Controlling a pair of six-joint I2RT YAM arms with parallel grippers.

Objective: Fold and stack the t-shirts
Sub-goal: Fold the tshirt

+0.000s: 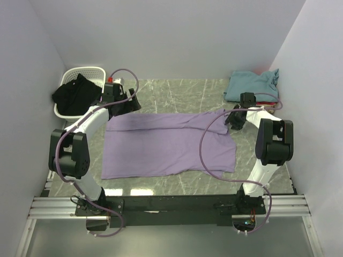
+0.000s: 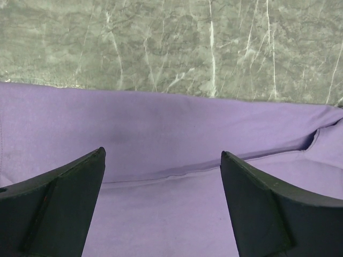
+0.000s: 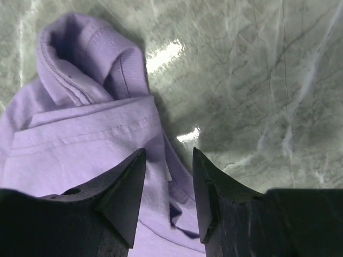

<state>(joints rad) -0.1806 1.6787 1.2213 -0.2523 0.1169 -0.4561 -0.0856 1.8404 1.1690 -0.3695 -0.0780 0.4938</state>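
I have the lavender t-shirt (image 1: 166,147) spread flat mid-surface (image 1: 182,88), far edge already turned in. My left hand (image 2: 162,155) hangs released, jaws wide, over that fold. My right hand (image 3: 169,152), half apart and gripping nothing, straddles the sleeve (image 3: 80,59), probably to tuck it in.

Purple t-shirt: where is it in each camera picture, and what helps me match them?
Top external: the purple t-shirt lies spread flat across mid-table.
Left wrist: it fills the lower half, behind the left gripper.
Right wrist: it covers the left side, bunched at upper left, passing under the right gripper.
Shared landmark: the veined marble table, bare beyond the shirt's edge in all three.
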